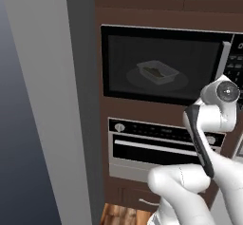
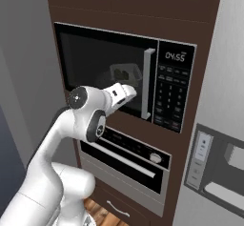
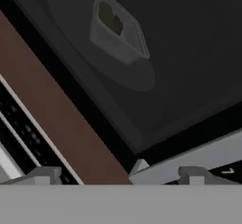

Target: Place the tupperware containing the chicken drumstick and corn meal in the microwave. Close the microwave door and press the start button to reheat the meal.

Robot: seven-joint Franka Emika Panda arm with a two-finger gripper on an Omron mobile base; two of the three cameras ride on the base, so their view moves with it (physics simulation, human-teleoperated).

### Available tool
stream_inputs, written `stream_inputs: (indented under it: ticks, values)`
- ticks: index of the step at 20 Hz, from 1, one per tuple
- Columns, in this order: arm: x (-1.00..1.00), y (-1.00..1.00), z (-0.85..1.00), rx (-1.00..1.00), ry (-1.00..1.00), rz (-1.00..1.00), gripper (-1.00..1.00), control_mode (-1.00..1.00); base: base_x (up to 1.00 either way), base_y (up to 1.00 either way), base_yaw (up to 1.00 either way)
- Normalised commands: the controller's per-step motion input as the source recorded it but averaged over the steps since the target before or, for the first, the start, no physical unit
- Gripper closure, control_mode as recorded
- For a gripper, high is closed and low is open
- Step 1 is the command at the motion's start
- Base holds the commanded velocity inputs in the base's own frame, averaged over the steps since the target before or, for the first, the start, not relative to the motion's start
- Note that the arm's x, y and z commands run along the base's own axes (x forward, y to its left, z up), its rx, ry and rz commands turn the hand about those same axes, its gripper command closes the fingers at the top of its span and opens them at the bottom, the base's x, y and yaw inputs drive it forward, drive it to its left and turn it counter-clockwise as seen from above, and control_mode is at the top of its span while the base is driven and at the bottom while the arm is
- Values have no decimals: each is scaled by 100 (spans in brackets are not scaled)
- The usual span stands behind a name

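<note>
Microwave door dark glossy glass; tupperware translucent grey plastic; cabinet brown wood.

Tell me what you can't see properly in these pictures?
- Food in the tupperware, left base view: dimmed by the microwave door's dark glass.
- Keypad labels, right base view: too small to read.
- Keypad, left base view: cut off by the right edge.

round white plate in microwave, tupperware on it
</note>
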Motion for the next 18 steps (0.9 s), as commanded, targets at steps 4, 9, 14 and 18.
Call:
stream_inputs:
  ticks: [4,9,14,18]
  values:
    - [-36,-75,0,0,0,7,-100,-100,0,0,0]
    - [-46,-57,0,0,-1,20,-100,-100,0,0,0]
    - [-24,-25,-5,0,-2,20,100,-100,0,0,0]
    - [0,0,-23,-1,-9,14,100,-100,0,0,0]
